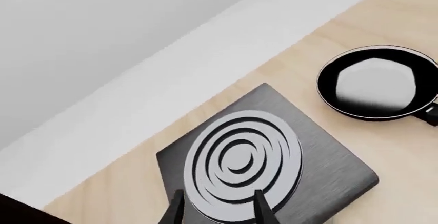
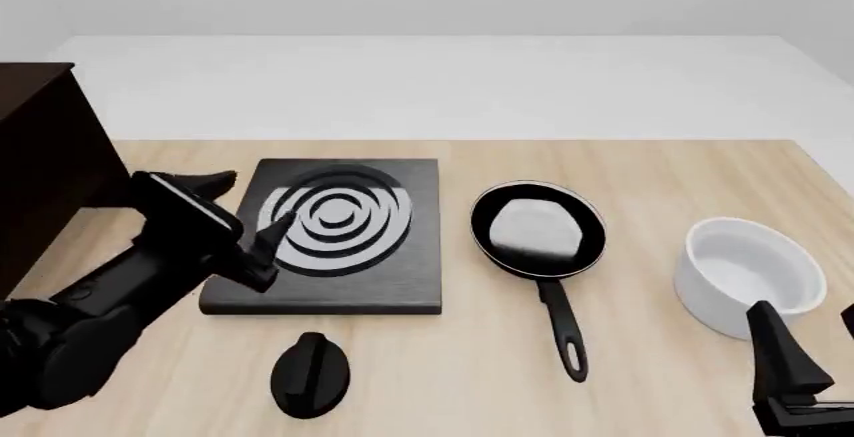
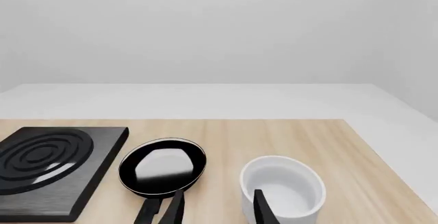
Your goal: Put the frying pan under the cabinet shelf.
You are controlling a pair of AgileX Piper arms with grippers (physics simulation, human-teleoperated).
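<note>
Light wooden bench [image 2: 641,167] across the whole front view, with a pale grey surface behind its far edge.

At the far left edge, part of the very dark brown cabinet shelf [image 2: 40,157], standing on the bench and cut by the border of the picture.

Just right of it, the flat black square stove plate [image 2: 400,277] with silver rings, lying flat near the middle-left of the bench.

Over the left side of that plate, the left arm, coming from the lower left, with the left gripper [image 2: 240,227] above the plate's near-left part. In the left wrist view, two dark fingertips [image 1: 263,211] apart from each other, nothing between them: released, and not touching the pan.

Right of the plate, close but apart from it, the frying pan [image 2: 538,229]: glossy black, round, shallow, upright on the bench, a pale reflection inside. Long handle toward the near edge, hang loop at its end. Well apart from the cabinet shelf, with the stove plate between them.

Further right, the white deep pot [image 2: 747,275], near the right edge of the bench.

In the lower right corner, the right gripper [image 3: 217,208], low and near the pot; fingers separated, holding nothing.

In front of the plate, a small black knob [image 2: 311,372] on the bench.
</note>
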